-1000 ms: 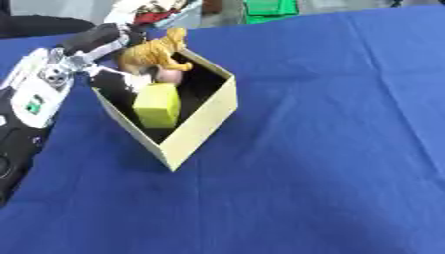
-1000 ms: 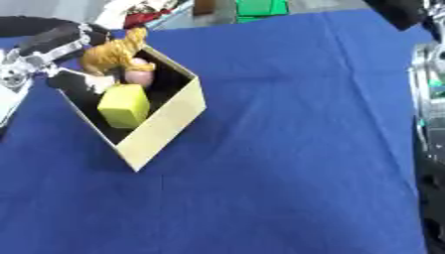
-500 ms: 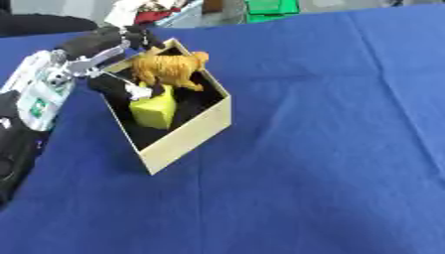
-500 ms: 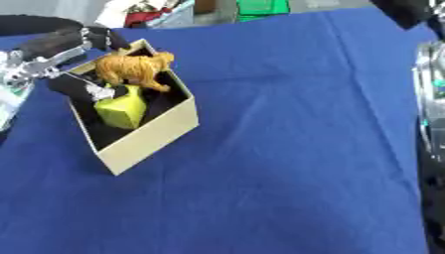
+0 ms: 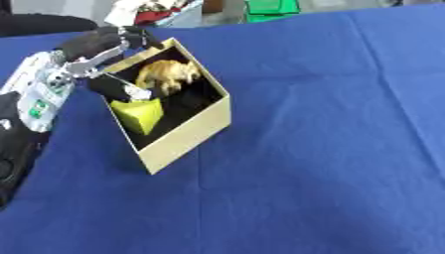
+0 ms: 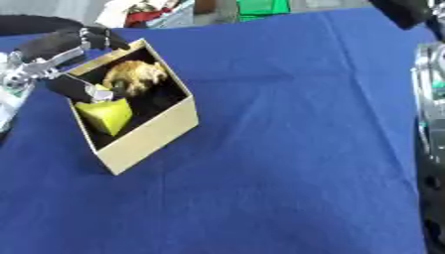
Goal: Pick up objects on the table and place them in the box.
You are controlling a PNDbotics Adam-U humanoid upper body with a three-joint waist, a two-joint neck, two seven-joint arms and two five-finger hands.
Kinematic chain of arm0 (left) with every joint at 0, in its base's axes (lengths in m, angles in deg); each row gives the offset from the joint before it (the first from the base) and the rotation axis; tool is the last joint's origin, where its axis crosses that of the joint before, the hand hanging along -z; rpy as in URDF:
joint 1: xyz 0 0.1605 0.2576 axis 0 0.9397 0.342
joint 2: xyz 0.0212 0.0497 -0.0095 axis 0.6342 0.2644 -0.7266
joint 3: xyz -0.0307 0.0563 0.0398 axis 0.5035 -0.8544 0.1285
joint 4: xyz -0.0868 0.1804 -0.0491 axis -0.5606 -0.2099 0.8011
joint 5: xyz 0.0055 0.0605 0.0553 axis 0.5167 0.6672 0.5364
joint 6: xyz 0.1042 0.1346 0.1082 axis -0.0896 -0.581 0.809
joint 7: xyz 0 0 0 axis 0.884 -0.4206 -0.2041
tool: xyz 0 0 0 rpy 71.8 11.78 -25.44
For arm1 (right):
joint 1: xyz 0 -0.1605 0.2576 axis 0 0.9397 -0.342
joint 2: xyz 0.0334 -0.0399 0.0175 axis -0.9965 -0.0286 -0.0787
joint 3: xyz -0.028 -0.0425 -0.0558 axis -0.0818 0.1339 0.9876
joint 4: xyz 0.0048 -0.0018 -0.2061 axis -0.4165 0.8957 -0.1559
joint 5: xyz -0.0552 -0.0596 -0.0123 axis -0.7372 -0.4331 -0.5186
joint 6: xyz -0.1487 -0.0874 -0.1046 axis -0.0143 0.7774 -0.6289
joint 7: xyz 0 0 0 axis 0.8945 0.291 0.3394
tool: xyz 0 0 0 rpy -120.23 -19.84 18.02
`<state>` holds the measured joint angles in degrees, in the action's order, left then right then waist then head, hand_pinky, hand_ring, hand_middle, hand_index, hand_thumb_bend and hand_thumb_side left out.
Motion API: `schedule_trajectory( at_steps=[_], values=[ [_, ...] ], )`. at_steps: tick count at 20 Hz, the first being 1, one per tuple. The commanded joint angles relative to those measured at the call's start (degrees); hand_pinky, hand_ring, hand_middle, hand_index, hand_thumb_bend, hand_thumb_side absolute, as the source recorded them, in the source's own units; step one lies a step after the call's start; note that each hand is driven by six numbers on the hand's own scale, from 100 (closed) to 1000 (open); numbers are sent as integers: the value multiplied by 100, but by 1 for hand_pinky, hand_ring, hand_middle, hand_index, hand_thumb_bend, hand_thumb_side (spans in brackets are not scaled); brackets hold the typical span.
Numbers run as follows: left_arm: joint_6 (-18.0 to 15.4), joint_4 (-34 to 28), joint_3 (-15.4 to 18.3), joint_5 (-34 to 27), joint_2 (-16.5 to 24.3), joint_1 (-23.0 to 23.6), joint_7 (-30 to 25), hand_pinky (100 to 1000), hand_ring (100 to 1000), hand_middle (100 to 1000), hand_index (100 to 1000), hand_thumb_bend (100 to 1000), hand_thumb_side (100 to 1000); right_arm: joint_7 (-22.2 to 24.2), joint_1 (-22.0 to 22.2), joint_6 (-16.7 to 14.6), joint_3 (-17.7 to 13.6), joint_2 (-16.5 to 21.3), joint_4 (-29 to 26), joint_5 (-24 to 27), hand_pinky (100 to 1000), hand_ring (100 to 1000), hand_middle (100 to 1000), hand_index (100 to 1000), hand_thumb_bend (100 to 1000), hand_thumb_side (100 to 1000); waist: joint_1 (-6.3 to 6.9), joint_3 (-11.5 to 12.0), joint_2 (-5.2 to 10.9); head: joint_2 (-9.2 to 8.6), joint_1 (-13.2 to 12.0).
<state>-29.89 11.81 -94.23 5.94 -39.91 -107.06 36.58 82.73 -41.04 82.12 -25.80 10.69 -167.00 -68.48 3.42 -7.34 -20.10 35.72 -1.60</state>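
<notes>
A tan open box (image 5: 187, 136) stands askew on the blue cloth at the left. An orange toy animal (image 5: 165, 74) lies inside it at the far end, free of any grasp. A yellow block (image 5: 139, 115) leans in the near end. My left hand (image 5: 100, 44) hovers at the box's far left corner, open, its fingers arched over the rim and its thumb (image 5: 113, 87) reaching inside beside the block. My right arm rises along the right edge in the right eye view; a dark shape at its top is the right hand (image 6: 407, 12), too cut off to read.
The blue cloth (image 5: 330, 149) spreads flat to the right of and in front of the box. At the far edge sit a green thing (image 5: 271, 9) and a pile of mixed clutter (image 5: 152, 10).
The orange toy animal, held above the box a second ago, has dropped into it and left my left hand. The hand's fingers have spread. The box has turned and shifted slightly.
</notes>
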Motion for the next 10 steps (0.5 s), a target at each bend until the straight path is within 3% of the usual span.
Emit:
schedule_trajectory(
  at_steps=[1, 5, 10],
  values=[
    [73, -240, 105, -235, 138, -76, 2, 744, 777, 791, 867, 449, 616, 8, -59, -4, -48, 44, -126, 9, 893, 960, 776, 885, 100, 686, -27, 20, 181, 26, 15],
    [234, -596, 187, -638, 172, -46, 23, 737, 764, 783, 867, 380, 594, 20, -65, -9, -41, 34, -119, -18, 892, 960, 776, 885, 100, 685, -53, 49, 206, 73, 32],
    [851, -1662, 495, -1686, 278, 194, 504, 724, 729, 757, 858, 308, 542, 14, -43, -8, -55, 59, -94, -45, 893, 959, 777, 884, 100, 685, -96, 157, 249, 166, 93]
  ],
)
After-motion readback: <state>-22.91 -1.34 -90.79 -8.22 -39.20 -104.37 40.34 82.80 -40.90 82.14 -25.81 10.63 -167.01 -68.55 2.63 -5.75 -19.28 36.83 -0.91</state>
